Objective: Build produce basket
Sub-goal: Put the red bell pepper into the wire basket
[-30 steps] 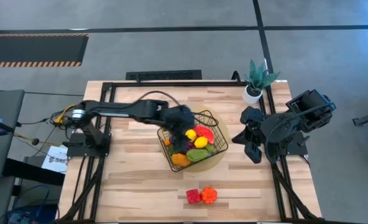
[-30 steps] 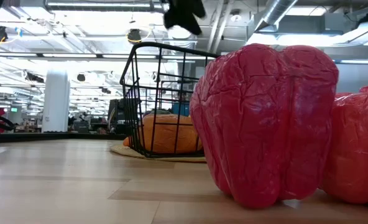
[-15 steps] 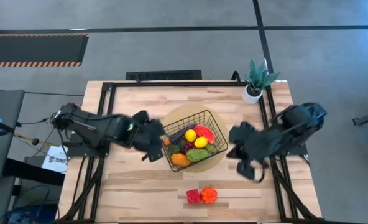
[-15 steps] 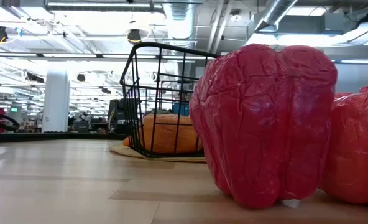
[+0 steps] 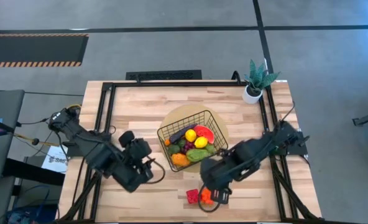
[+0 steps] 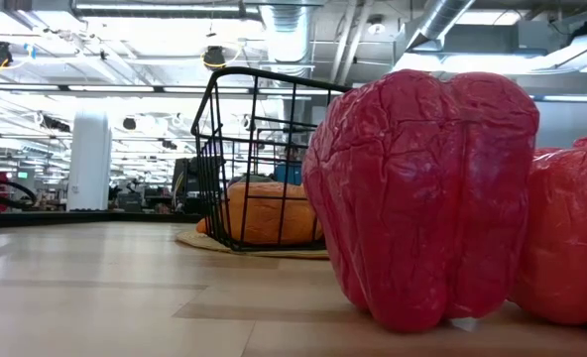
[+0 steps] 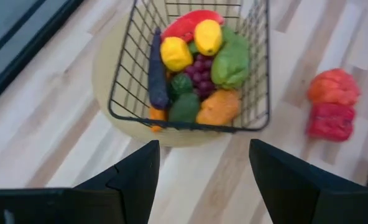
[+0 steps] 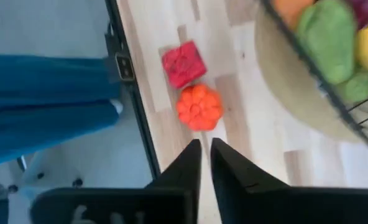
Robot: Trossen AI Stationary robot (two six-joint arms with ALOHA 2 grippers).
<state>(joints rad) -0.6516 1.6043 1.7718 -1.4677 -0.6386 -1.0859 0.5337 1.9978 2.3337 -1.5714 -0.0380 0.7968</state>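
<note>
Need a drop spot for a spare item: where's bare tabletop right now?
Free: the back strip between the basket and the potted plant, and the back-left corner. Crowded: the front edge, where the right gripper hangs over the red pepper and orange pepper; the left gripper sits front-left of the basket, which rests on the round mat.

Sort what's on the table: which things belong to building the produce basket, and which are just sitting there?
Belongs to the job:
- basket, already holding produce
- red pepper and orange pepper, not yet in the basket
- right end effector, over the peppers

Just there:
- potted plant
- round mat under the basket
</note>
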